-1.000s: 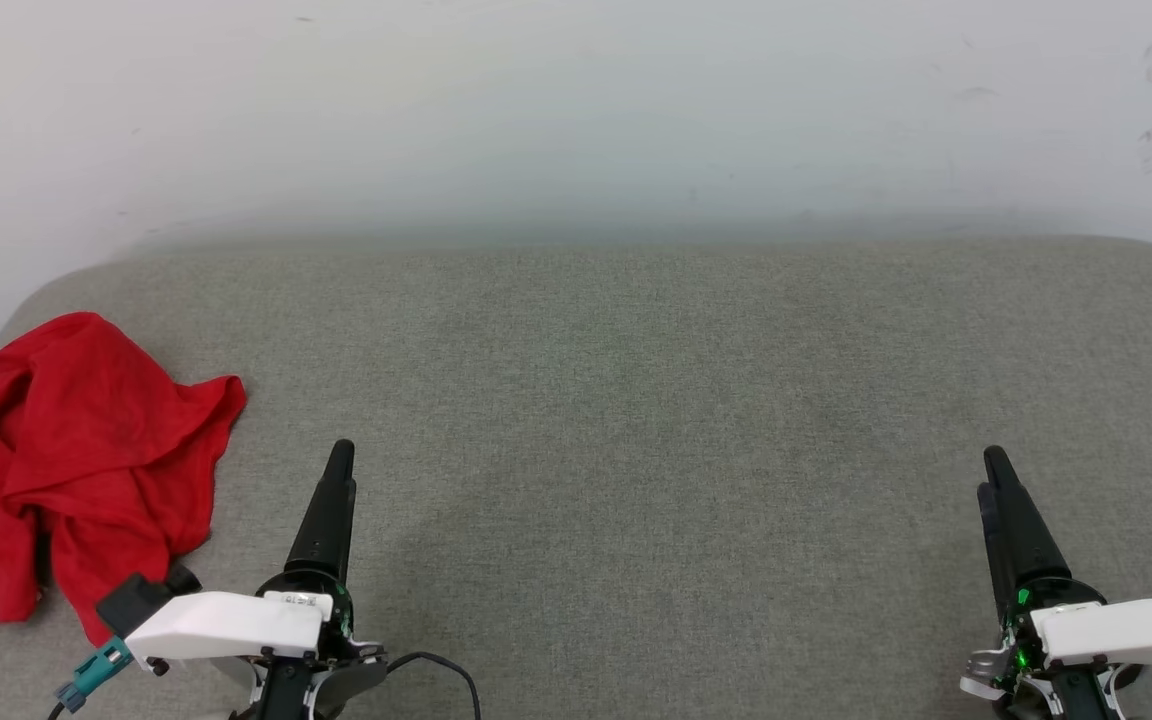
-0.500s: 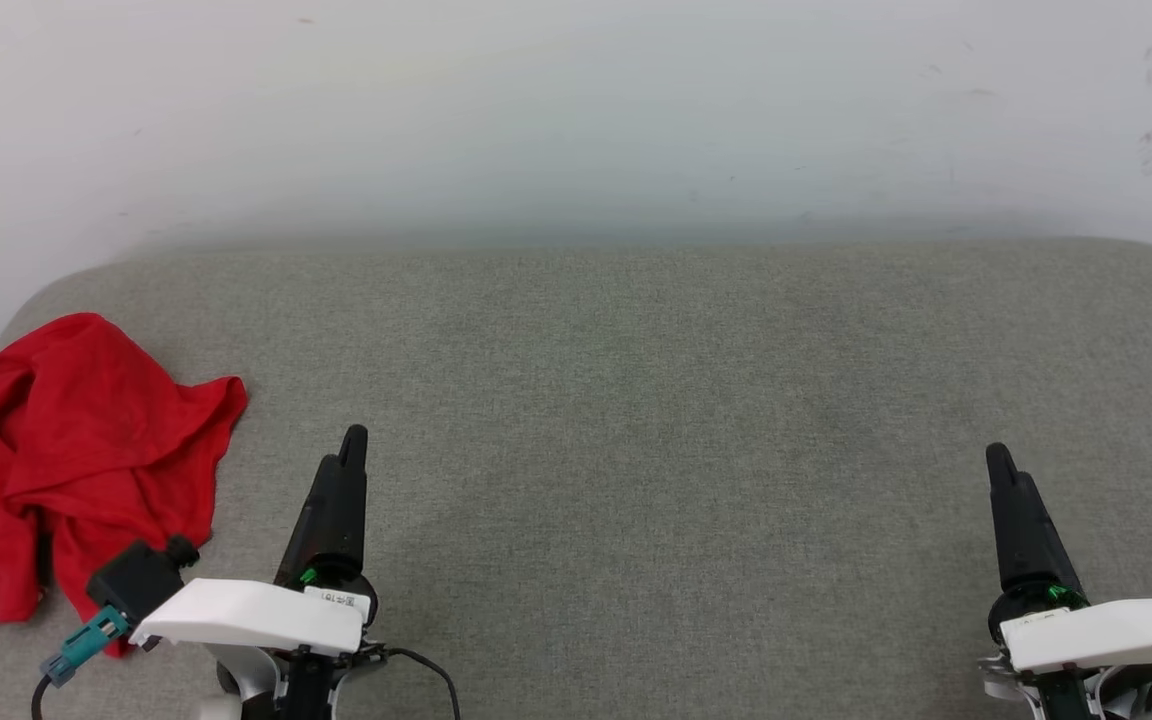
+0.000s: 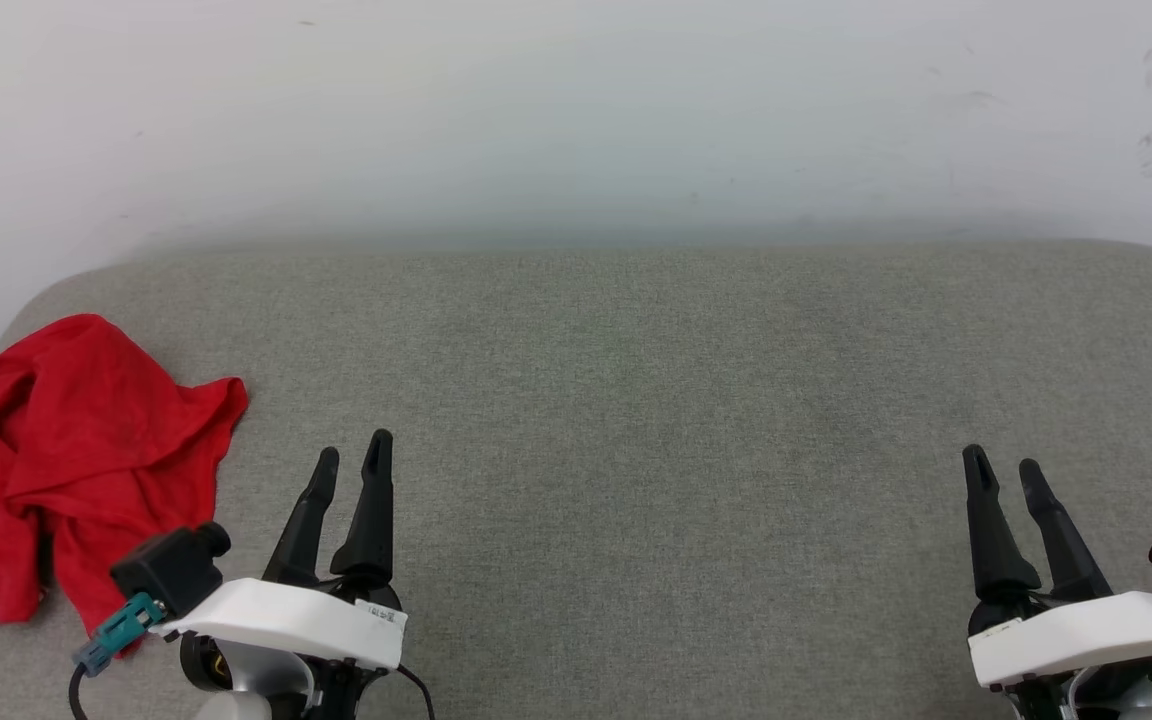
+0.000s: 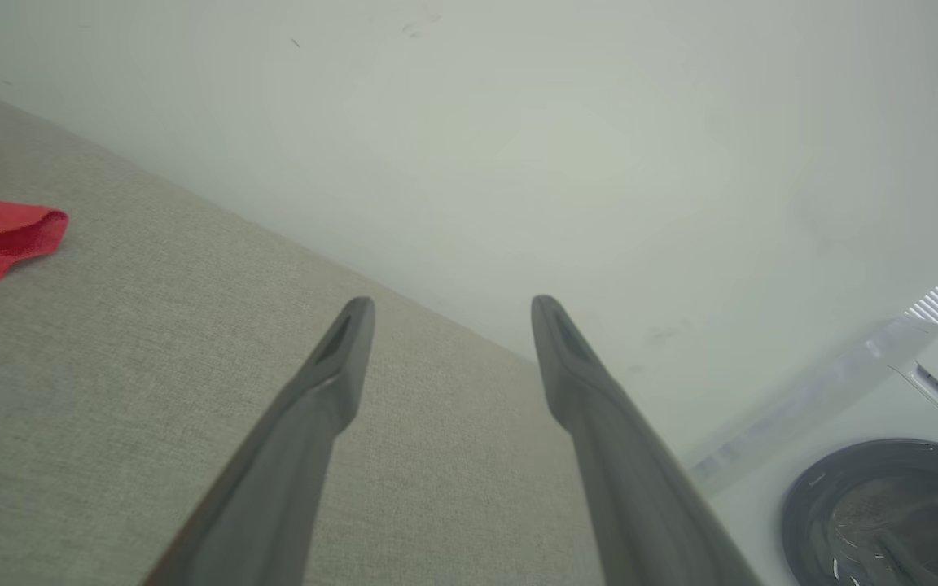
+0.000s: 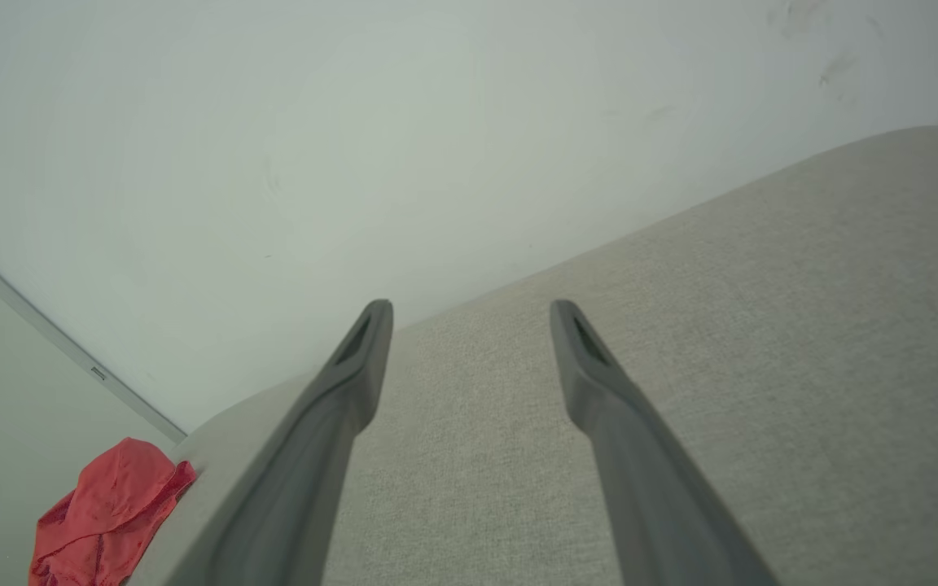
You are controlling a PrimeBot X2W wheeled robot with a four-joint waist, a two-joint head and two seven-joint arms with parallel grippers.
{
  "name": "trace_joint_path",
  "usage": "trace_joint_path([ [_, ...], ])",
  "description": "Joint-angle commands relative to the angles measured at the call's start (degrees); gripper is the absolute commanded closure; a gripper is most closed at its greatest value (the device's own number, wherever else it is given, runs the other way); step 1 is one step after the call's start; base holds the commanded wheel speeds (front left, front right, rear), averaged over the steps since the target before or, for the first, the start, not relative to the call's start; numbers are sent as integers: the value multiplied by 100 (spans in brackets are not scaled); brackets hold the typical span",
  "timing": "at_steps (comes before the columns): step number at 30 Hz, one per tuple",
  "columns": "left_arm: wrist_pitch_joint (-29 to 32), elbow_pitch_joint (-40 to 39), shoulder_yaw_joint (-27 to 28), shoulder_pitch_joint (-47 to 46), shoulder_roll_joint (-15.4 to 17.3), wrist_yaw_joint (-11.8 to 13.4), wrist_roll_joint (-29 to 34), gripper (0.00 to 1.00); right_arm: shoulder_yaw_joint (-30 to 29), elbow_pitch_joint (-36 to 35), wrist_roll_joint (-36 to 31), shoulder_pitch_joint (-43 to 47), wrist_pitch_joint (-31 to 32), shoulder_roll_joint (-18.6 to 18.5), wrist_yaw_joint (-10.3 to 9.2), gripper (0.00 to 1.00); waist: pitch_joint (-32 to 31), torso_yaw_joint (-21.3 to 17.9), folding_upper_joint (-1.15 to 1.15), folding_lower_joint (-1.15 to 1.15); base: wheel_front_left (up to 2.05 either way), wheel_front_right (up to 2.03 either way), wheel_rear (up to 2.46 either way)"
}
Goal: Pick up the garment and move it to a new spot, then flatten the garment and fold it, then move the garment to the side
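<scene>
So the red shirt [image 3: 86, 450] is bunched up at the far left edge of the grey cushion [image 3: 636, 400]. The heap runs roughly front to back, one floppy corner pokes right, and there's a white striped sleeve at its left edge. Can't tell where the collar points. Just right of it the left gripper [image 3: 354, 447] has its fingers spread, holding nothing. The right gripper [image 3: 1002, 461], way over on the right, is spread and empty too.

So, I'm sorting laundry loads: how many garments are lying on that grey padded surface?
1: a crumpled red T-shirt with a white striped sleeve, at the left end of the grey fabric surface, left of the left pincer. Anything under it would be hidden.
</scene>
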Motion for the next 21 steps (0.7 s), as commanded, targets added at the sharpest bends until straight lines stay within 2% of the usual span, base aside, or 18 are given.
trace_joint_path([
  [1,-53,-64,-14,-13,6,-17,246,0,-16,-110,-227,6,-6,4,2,0,-1,1,0,0,0,0,0],
  [11,-209,-53,-44,26,25,10,1350,0,-16,-293,-1160,76,98,9,1,0,-25,11,0,0,0,0,0],
  [21,-350,31,-146,23,82,62,2075,0,-36,-426,-1926,121,236,10,1,0,-31,21,0,0,0,0,0],
])
